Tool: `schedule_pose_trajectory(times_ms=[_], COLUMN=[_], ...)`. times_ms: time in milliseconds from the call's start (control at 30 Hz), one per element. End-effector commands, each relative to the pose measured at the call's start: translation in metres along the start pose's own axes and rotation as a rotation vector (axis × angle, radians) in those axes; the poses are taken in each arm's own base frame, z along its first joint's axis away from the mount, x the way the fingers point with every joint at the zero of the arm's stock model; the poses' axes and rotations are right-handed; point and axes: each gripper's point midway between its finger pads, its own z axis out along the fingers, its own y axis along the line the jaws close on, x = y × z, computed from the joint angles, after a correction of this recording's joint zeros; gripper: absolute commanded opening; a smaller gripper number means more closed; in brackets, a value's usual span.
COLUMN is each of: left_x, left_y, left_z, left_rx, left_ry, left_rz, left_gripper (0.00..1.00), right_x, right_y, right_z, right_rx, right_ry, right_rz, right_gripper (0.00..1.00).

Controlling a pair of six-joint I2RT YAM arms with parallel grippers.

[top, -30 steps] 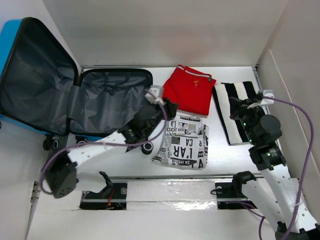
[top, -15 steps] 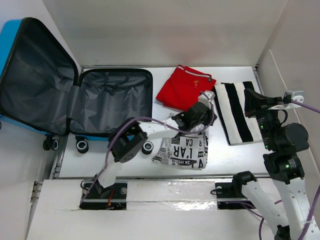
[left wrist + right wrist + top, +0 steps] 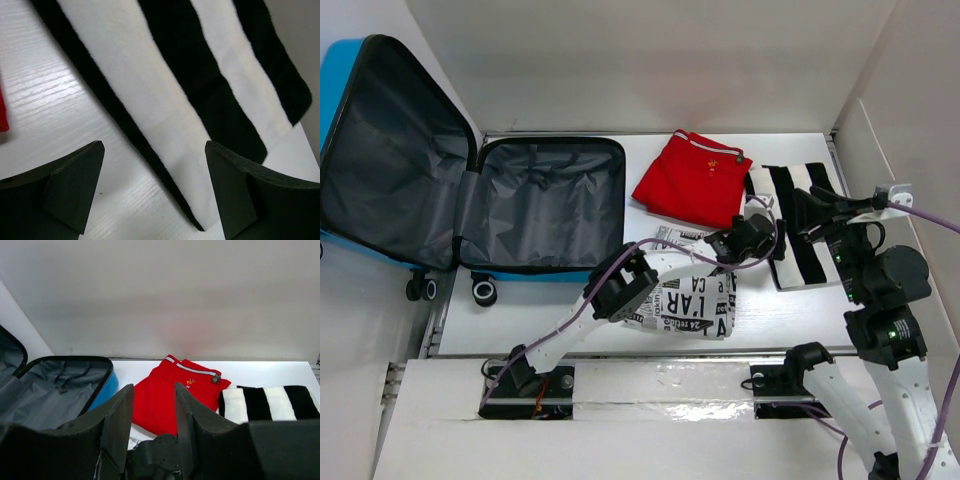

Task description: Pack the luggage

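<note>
Left end effector (image 3: 154, 147) wide open, empty, above left edge of striped cloth (image 3: 170, 75). Right end effector (image 3: 154, 390) part open, empty. Luggage (image 3: 540, 200) open, left end of bench (image 3: 520, 305). Cloth partly hidden under arms in top view.

Large "'AR" on newsprint-patterned cloth (image 3: 695, 305), smaller print unreadable

Top view: fixed, high above the near edge, looking down over the whole bench (image 3: 770, 310).
Left wrist view: very close, steeply down between its jaws onto striped cloth (image 3: 200, 90).
Right wrist view: high, near level, facing back wall (image 3: 200, 300) across red garment (image 3: 165, 400) and luggage (image 3: 55, 385).
All 3 share the striped cloth.
</note>
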Motion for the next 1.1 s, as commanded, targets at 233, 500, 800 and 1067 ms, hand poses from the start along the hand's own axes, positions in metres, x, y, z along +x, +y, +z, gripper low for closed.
schedule_pose_trajectory(times_ms=[233,500,800,1067], left_x=[-0.004,-0.011,-0.028,-0.035], left_y=[0.025,0.022,0.007,0.007], left_z=[0.031,0.047,0.066,0.067], left_rx=[-0.148,-0.111,0.041,0.069], left_ry=[-0.032,-0.033,-0.031,-0.056], left_rz=[-0.081,-0.153,-0.259,-0.263], left_gripper=[0.8,0.72,0.4,0.06], right_x=[-0.013,-0.03,-0.05,-0.047], right_y=[0.016,0.03,0.035,0.04], right_z=[-0.024,-0.044,-0.066,-0.071], right_rx=[-0.095,-0.163,-0.184,-0.213], right_ry=[-0.037,-0.087,-0.142,-0.134], right_rz=[-0.013,-0.003,0.009,0.02], right_gripper=[0.44,0.44,0.44,0.41])
